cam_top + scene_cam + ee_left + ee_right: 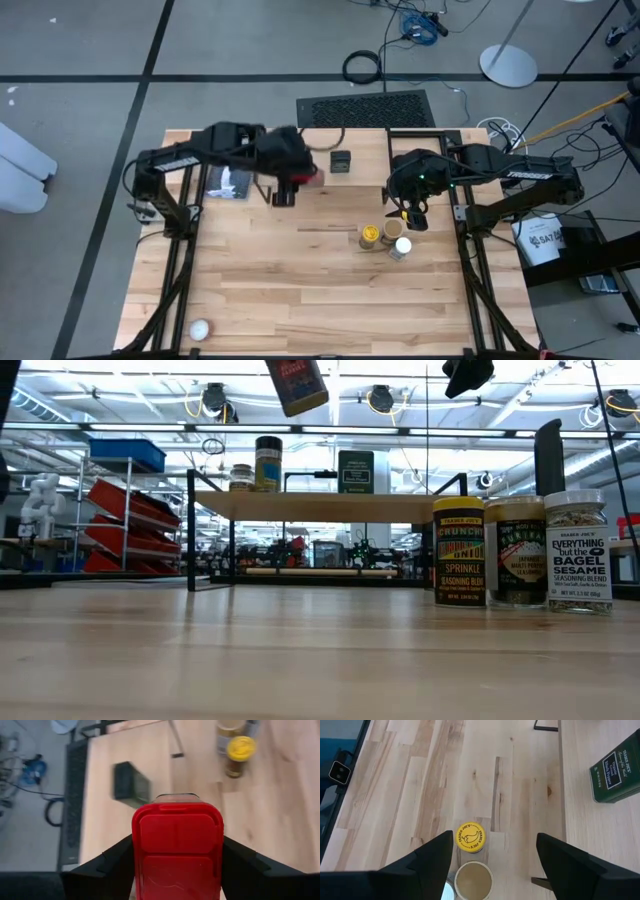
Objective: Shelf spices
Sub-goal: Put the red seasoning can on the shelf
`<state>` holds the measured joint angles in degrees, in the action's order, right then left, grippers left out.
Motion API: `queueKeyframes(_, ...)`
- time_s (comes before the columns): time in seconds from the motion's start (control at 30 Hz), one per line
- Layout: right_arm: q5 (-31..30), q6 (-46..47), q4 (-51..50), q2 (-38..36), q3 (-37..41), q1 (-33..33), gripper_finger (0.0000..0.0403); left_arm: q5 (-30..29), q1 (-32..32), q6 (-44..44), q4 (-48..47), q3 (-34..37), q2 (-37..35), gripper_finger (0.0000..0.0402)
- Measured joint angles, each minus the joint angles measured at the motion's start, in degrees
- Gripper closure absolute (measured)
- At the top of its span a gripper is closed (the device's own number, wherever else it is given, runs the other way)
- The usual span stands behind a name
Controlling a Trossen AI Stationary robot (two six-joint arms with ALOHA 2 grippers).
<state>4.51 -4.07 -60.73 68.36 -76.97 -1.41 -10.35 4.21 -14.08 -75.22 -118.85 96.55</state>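
Note:
My left gripper is shut on the red tin, high over the shelf's left half. On the shelf stand the black square tin, a small jar and a taller dark-lidded jar. My right gripper is open and hovers above three jars standing on the table in front of the shelf's right end: yellow-lidded, tan-lidded and white-lidded. Its fingers touch none of them. My left gripper pinches the red tin between its two fingers, one on each long side, the red lid facing the wrist camera. The tin is lifted clear, well above the shelf top, and sits tilted.
A flat blue-and-black package lies under my left arm. A small white ball rests near the table's near-left corner. The near half of the table is bare wood. A dark keyboard-like mat lies beyond the far edge.

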Motion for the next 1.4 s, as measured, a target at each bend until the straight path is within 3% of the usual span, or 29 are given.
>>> queueKeyframes(0.33, -0.1, 0.0, 0.4, 0.0, 0.0, 0.0, 0.0129, -0.4, 9.3, -10.4, 7.9, -0.2, 0.2, 0.0166)
queueKeyframes(0.5, -0.2, -0.4, 1.3, 0.0, 0.0, 0.0, 0.0129, 1.7, 12.2, -11.3, 8.8, 0.1, 1.1, 0.0166)
queueKeyframes(0.73, -0.3, -1.0, 2.2, 0.0, 0.0, 0.0, 0.0129, 4.3, 13.0, -11.9, 5.6, 0.1, 3.7, 0.0166)
queueKeyframes(1.4, -0.3, -1.5, 2.2, 0.0, 0.0, 0.0, 0.0129, 4.2, 12.7, -11.9, 1.6, 0.2, 9.6, 0.0166)
